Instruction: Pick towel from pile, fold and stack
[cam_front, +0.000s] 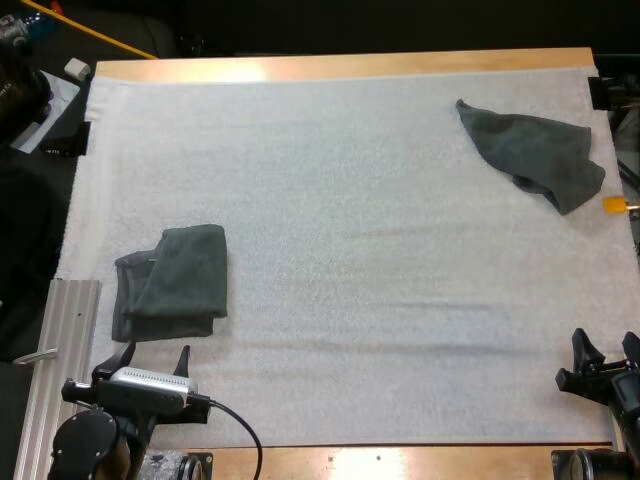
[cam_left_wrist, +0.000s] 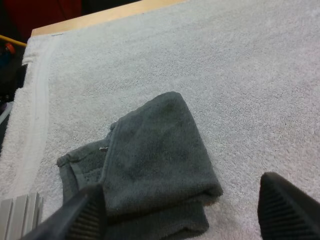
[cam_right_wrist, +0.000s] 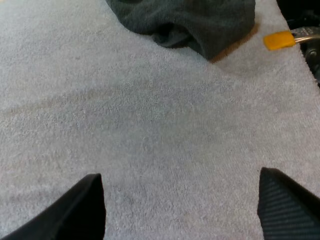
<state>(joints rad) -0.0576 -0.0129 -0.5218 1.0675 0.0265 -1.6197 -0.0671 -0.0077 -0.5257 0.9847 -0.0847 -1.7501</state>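
Note:
A folded dark grey-green towel (cam_front: 172, 283) lies on the white mat (cam_front: 340, 250) at the left, its top layer slightly askew. My left gripper (cam_front: 152, 356) hovers open just in front of the folded towel (cam_left_wrist: 150, 165), with nothing between its fingers (cam_left_wrist: 82, 212). A crumpled towel (cam_front: 535, 152) of the same colour lies at the mat's far right. My right gripper (cam_front: 605, 355) stands open at the near right edge, well short of the crumpled towel (cam_right_wrist: 185, 20). Bare mat (cam_right_wrist: 160, 130) lies between its fingertips (cam_right_wrist: 282, 205).
A ribbed metal rail (cam_front: 60, 370) runs along the mat's near left side. Wooden table edges (cam_front: 340, 65) border the mat at the far side and the front. Wide bare mat lies between the two towels.

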